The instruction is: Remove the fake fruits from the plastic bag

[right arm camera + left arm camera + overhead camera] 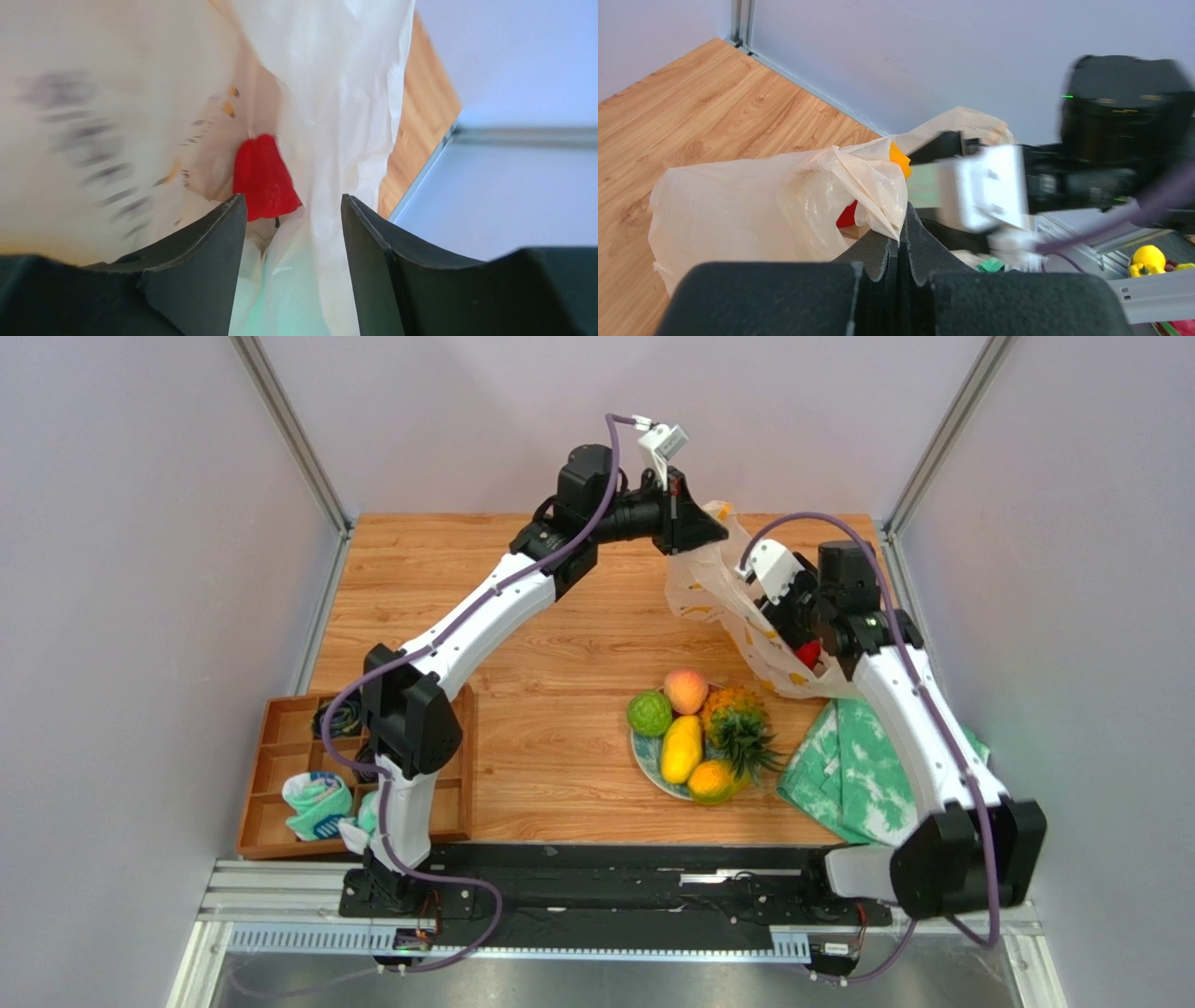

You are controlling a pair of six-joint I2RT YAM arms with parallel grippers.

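Table [561,658], wooden top, contents as follows.

Bag [723,595]: thin white plastic with dark print, lifted off the table near the far right corner. It holds one red pepper [265,178], low among the folds and also visible from the left wrist view. Whether anything else is inside cannot be told.

Left gripper [904,245]: fingers pressed together, pinching a fold of the bag's film at its upper edge.

Right gripper [291,241]: fingers spread, bag film and the pepper just beyond the tips. Whether they touch the pepper cannot be told.

Plate [643,760]: right of the table's middle, toward the near edge. It holds five fruits:
- a bumpy green fruit [650,714]
- a peach [686,690]
- a leafy pineapple [737,728]
- a mango [682,749]
- a second mango [713,781] at the plate's near rim

Cloth [856,770]: green and white, lying flat by the right edge, just beside the plate.

Tray [274,756]: wooden, with compartments, at the near left corner. It holds a rolled teal-and-white rag [316,805] in a near compartment and a dark item in a far one, too small to identify.
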